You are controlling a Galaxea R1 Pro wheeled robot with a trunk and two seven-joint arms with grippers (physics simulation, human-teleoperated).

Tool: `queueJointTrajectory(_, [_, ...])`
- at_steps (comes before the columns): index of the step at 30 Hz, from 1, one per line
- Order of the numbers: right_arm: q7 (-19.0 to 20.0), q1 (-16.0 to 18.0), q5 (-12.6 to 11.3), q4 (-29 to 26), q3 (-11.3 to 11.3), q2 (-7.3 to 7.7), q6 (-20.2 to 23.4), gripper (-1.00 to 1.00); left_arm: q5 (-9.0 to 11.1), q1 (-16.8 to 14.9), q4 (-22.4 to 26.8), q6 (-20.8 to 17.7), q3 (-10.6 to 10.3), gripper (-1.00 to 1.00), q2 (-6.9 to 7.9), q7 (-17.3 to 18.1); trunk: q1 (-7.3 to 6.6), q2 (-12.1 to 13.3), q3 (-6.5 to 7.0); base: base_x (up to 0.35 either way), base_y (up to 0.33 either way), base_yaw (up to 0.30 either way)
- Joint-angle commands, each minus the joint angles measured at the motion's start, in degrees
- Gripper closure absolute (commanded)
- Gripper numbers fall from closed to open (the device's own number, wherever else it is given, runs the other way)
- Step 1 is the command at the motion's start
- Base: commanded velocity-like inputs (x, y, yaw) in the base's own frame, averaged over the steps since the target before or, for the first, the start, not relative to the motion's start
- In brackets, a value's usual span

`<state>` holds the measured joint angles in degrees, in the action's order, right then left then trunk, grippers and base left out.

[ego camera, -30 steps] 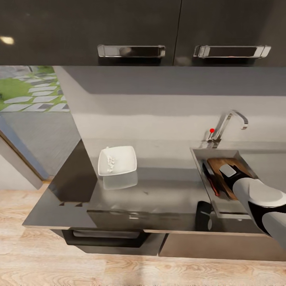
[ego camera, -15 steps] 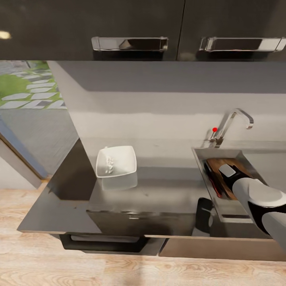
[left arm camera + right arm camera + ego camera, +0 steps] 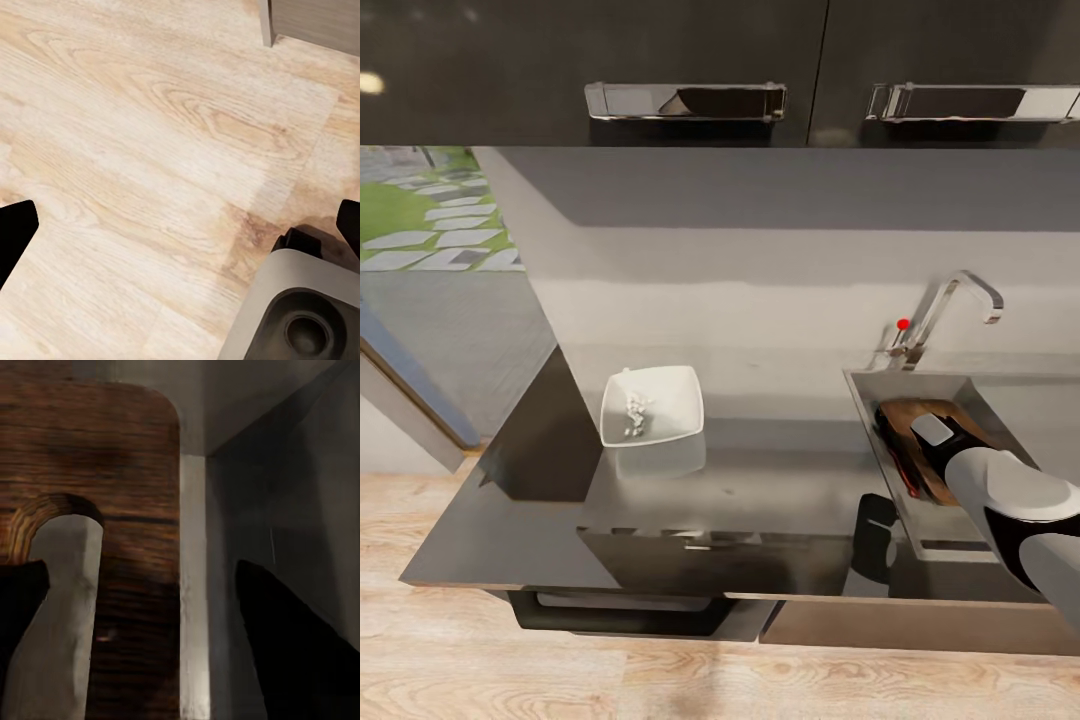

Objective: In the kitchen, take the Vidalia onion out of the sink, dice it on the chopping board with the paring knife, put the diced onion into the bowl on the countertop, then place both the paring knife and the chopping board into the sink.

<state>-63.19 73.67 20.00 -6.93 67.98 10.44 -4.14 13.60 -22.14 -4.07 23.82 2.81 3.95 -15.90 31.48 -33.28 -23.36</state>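
- Head view: we see the chopping board (image 3: 940,445) and paring knife (image 3: 897,455) lying in the sink (image 3: 880,383).
- Right gripper (image 3: 139,641) spread wide over the board; left gripper (image 3: 180,225) wide above floor (image 3: 135,135).
- Diced onion (image 3: 633,412) in the bowl (image 3: 652,404).

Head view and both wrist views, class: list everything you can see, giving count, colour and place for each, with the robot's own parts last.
Bowl: one, white, on the countertop, left of the sink.
Diced onion: a few white cubes, in the bowl.
Sink: one, steel, right end of the countertop.
Board: one, dark brown, in the sink.
Knife: one, red handle, in the sink beside the board.
Tap: one, chrome with red knob, behind the sink.
Cabinet handles: two, chrome, above.
Floor: pale wood.
Right arm: grey-white, over the sink; fingers apart.
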Motion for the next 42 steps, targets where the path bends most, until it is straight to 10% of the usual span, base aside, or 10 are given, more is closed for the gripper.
queueJointTrajectory(1, [-0.04, 0.07, 0.39, 0.04, 0.49, 0.06, -0.43, -1.00, 0.02, -0.10, -0.23, 0.44, 0.26, -1.00, 0.01, 0.08, 0.02, -0.08, -0.08, 0.000, 0.000, 0.000])
queueJointTrajectory(22, [-3.72, 0.17, 0.52, -3.88, -0.46, 1.20, 2.49, -1.00, 0.02, -0.10, -0.23, 0.43, 0.26, -1.00, 0.01, 0.08, 0.02, -0.08, -0.08, 0.000, 0.000, 0.000])
queueJointTrajectory(31, [3.22, 0.24, 0.41, -14.66, -15.36, 0.73, 11.69, -1.00, 0.02, -0.10, -0.23, 0.43, 0.26, -1.00, -0.05, 0.08, 0.02, -0.08, -0.08, 0.000, 0.000, 0.000])
queueJointTrajectory(38, [16.04, 0.24, 0.45, -17.53, -17.87, 0.63, 16.23, -1.00, 0.02, -0.10, -0.23, 0.49, 0.26, -1.00, -0.08, 0.16, 0.02, -0.08, -0.08, 0.000, 0.000, 0.000])
queueJointTrajectory(42, [24.84, 0.24, 0.48, -18.36, -23.02, 0.63, 19.47, -1.00, 0.02, -0.10, -0.23, 0.52, 0.26, -1.00, -0.08, 0.16, 0.02, -0.08, -0.08, 0.000, 0.000, 0.000])
